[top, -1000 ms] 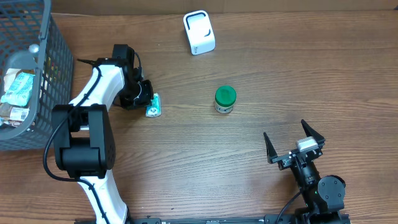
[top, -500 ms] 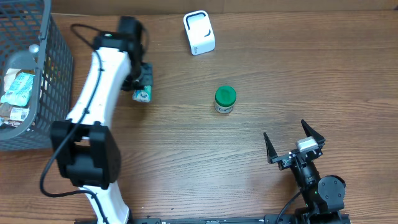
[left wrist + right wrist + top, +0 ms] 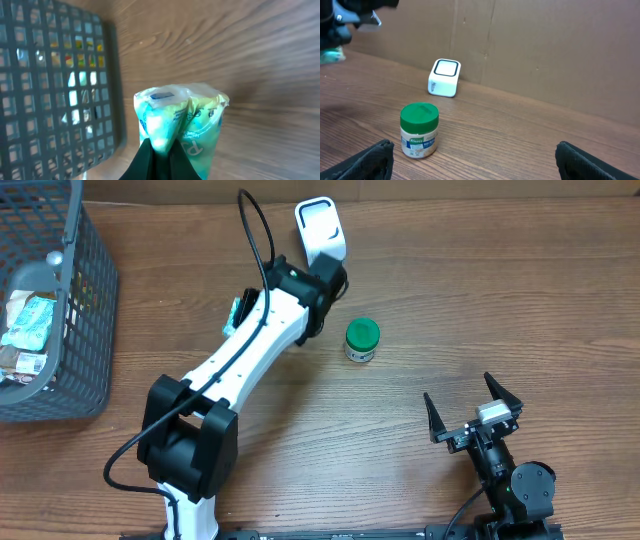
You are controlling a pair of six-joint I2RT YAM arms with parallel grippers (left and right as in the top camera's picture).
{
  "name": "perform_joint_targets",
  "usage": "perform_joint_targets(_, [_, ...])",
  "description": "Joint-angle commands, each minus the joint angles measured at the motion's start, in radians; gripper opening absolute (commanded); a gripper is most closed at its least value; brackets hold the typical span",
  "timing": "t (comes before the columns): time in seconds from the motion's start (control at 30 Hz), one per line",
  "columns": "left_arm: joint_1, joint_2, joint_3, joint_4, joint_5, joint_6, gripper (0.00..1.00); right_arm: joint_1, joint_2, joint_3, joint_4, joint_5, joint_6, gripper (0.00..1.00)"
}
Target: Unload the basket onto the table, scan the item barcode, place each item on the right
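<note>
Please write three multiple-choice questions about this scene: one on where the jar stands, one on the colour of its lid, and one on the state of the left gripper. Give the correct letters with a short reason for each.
1. Where is the jar?
A. On a shelf.
B. On the table, apart from the white scanner.
C. On top of the scanner.

2. What colour is the jar's lid?
A. Red.
B. Blue.
C. Green.

3. What is the state of the left gripper?
A. Shut on the teal packet.
B. Open above the jar.
C. Open and empty.

Answers:
1 B, the overhead view shows bare wood between jar and scanner.
2 C, the lid is green in the overhead and right wrist views.
3 A, the left wrist view shows the packet pinched between the fingers.
</note>
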Motion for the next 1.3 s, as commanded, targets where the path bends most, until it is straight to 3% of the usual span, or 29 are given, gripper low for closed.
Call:
perform_joint_targets(0.0, [0.001, -0.012, -0.118, 0.048, -0.125, -0.094, 0.04, 0.002, -0.008, -0.011, 0.003, -0.002, 0.0, 1.0])
perform_joint_targets(0.5, [0.001, -0.012, -0.382, 0.372, -0.141, -0.039, 0.04, 0.002, -0.008, -0.011, 0.003, -0.002, 0.0, 1.0])
perform_joint_targets(0.6, [0.001, -0.012, -0.41, 0.432, -0.088, 0.018, 0.05, 0.002, -0.008, -0.011, 0.003, -0.002, 0.0, 1.0])
perform_joint_targets(0.97, [0.001, -0.012, -0.417, 0.463, 0.012, 0.028, 0.08, 0.002, -0.008, -0.011, 0.003, -0.002, 0.0, 1.0])
perform_joint_targets(1.27, [0.001, -0.012, -0.418, 0.478, -0.068, 0.054, 0.05, 0.002, -0.008, -0.011, 0.003, -0.002, 0.0, 1.0])
